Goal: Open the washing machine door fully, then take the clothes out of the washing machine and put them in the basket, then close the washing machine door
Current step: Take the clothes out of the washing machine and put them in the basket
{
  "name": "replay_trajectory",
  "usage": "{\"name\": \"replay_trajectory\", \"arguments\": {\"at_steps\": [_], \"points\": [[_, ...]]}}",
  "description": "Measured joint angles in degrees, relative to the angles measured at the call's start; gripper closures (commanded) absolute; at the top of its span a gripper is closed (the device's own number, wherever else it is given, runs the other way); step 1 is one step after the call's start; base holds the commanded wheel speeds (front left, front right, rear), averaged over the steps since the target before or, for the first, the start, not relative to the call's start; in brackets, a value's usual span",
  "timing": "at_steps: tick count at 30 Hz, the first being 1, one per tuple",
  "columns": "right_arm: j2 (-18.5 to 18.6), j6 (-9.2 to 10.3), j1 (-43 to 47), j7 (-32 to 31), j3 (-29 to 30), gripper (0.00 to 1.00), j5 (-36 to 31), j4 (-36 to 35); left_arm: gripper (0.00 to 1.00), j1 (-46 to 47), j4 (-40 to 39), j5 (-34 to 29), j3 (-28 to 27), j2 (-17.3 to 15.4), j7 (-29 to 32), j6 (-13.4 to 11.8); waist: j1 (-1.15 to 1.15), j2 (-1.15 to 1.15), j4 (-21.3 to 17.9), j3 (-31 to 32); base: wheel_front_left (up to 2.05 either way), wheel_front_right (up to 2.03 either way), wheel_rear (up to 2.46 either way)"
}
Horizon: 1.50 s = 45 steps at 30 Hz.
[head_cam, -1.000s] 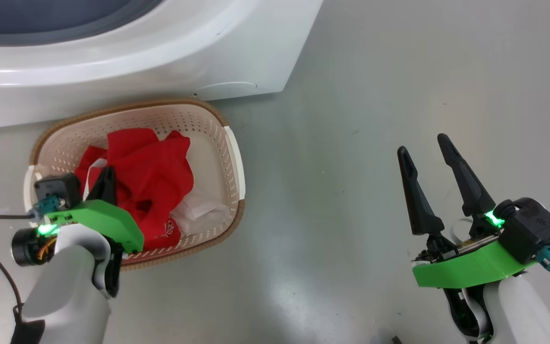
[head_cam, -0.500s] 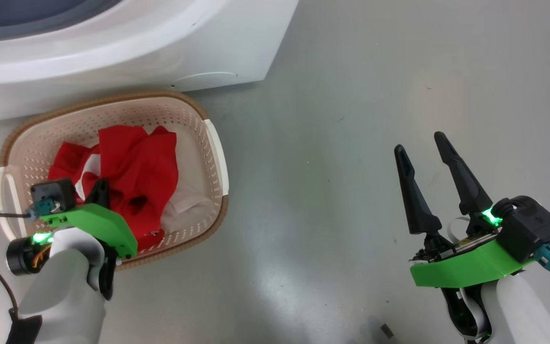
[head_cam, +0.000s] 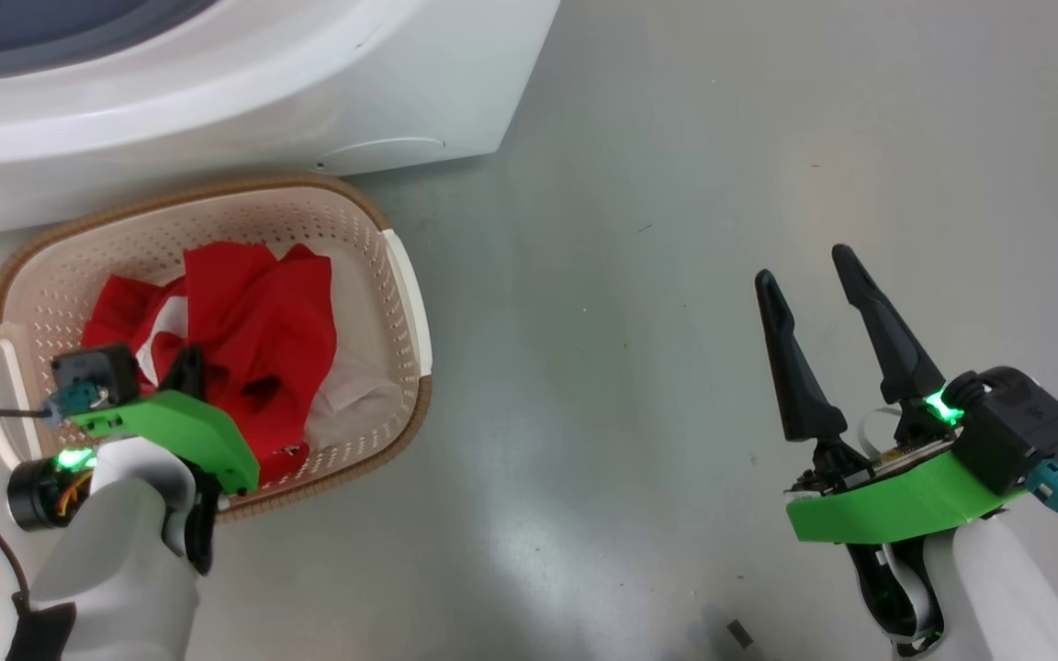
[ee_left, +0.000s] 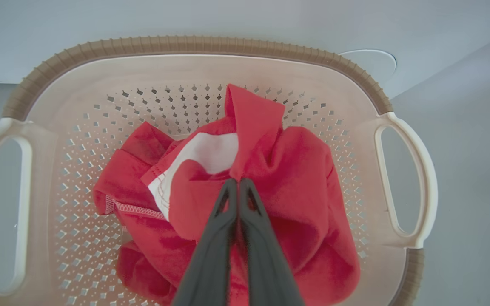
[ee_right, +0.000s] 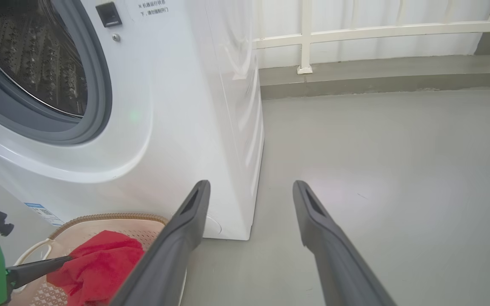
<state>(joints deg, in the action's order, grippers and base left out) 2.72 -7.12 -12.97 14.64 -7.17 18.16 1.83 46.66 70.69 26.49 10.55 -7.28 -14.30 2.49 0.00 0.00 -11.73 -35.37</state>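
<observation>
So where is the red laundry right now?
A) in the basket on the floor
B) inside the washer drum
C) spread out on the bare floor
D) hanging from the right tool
A: the red clothes lie bunched inside the basket, which sits on the floor in front of the washing machine, and the left tool is shut on a fold of them.
</observation>
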Motion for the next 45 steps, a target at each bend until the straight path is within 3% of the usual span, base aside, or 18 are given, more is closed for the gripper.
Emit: {"name": "replay_trajectory", "arguments": {"at_steps": [1,21,32,45], "points": [[0.0,0.00,-0.3,0.0,0.1,0.00,0.0,0.0,0.00,0.3,0.0,0.0,0.0,0.0,0.0,0.0,0.00,0.00,0.1,0.1,0.00,0.00,0.00],[0.0,0.00,-0.1,0.0,0.7,0.00,0.0,0.8,0.00,-3.7,-11.5,-2.0,-2.7,2.3,0.0,-0.1,0.00,0.00,2.9,5.0,0.00,0.00,0.00],[0.0,0.00,1.5,0.0,1.1,0.00,-0.1,1.2,0.00,-10.1,-22.5,-2.9,-6.4,3.8,0.0,-0.3,0.00,0.00,4.6,8.9,0.00,0.00,0.00],[0.1,0.00,2.6,0.0,2.5,0.00,-0.7,2.1,0.00,-20.2,-41.4,-5.7,-9.6,4.9,0.0,-1.0,0.00,0.00,6.8,14.0,0.00,0.00,0.00]]}}
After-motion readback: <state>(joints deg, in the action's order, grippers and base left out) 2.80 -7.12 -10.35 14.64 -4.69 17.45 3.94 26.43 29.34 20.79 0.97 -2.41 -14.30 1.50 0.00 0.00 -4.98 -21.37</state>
